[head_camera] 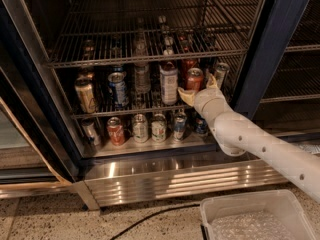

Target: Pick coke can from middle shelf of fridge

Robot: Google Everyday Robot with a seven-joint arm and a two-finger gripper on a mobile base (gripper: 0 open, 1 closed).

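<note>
The fridge [272,49] stands open. The coke can [194,78], orange-red with a silver top, stands toward the right of the middle shelf [125,113], a wire rack. My gripper [199,88] reaches in from the lower right on a white arm. It is open at the can. One cream fingertip [185,95] is low on the can's left and the other [212,81] is at its right. The can's lower part is hidden behind the gripper. I cannot tell whether the fingers touch it.
On the same rack stand a white bottle [169,82], a clear bottle [142,77], a blue can [118,87] and a tan can [85,95]. Below are several cans, one red with white marks [116,130]. A white bin [255,216] and black cable [150,216] lie on the floor.
</note>
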